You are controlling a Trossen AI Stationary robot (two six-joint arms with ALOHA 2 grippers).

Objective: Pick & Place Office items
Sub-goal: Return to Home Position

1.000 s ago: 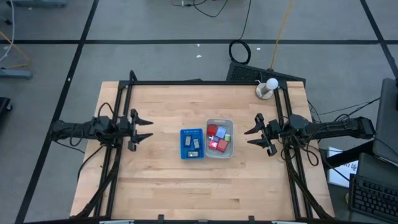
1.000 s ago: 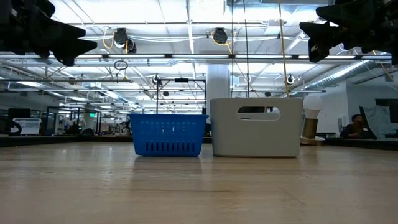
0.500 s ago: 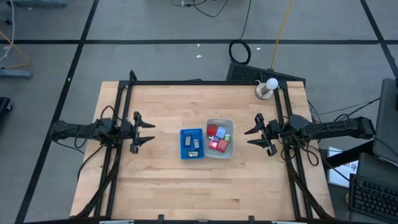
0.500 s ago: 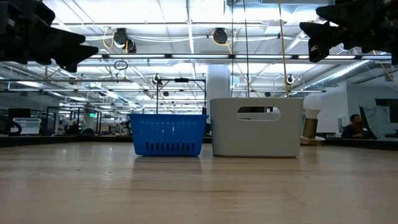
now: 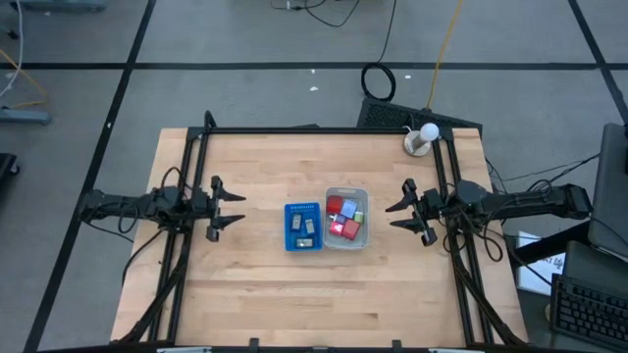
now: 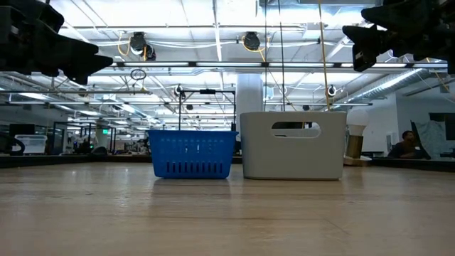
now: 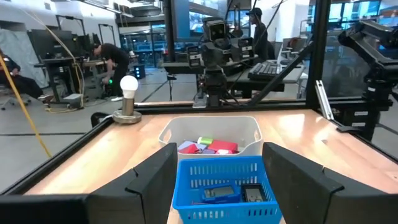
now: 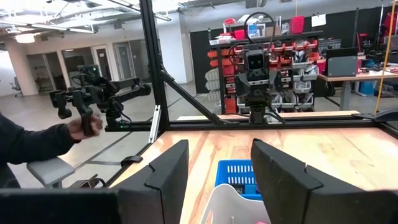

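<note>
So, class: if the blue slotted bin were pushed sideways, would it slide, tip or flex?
Probably slide, not tip: the blue bin sits low and wide on the wooden table. Its thin slotted walls suggest light plastic that may flex. The grey bin close beside it could block it.

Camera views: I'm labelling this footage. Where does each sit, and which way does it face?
High: overhead, straight down on table; left claw, right claw.
Low: table height, level toward blue bin, gray bin; claws overhead.
Left wrist: faces right arm; own fingers show.
Right wrist: faces left arm; own fingers show.
Shared: both wrist views see the bins.
</note>
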